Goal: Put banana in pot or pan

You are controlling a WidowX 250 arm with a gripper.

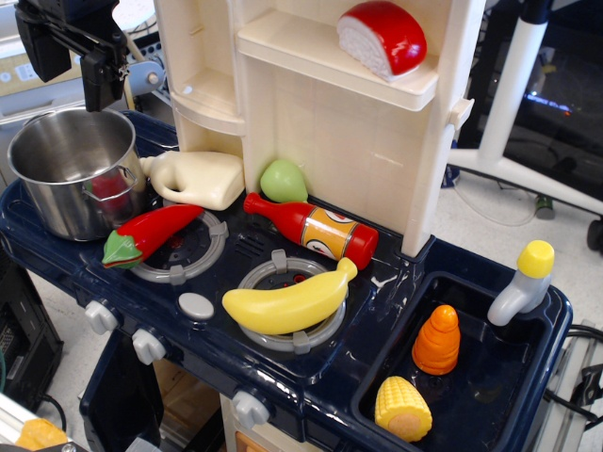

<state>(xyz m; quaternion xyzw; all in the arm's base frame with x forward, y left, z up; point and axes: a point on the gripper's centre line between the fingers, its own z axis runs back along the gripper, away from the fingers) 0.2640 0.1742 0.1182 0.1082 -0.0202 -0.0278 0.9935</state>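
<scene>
The yellow banana (287, 303) lies on its side across the front right burner of the toy stove. The shiny steel pot (71, 169) stands at the far left of the stove top, open side up, with nothing yellow inside. My gripper (99, 92) is a dark shape at the top left, hanging above the pot's back rim and far from the banana. Its fingers are wide open. It holds nothing that I can see.
A red chili pepper (155, 231) lies on the left burner beside the pot. A cream jug (198, 179), a green pear (283, 181) and a red ketchup bottle (311, 229) sit behind the banana. Corn (402, 408) and an orange toy (436, 339) lie in the sink. Shelves (330, 56) rise behind.
</scene>
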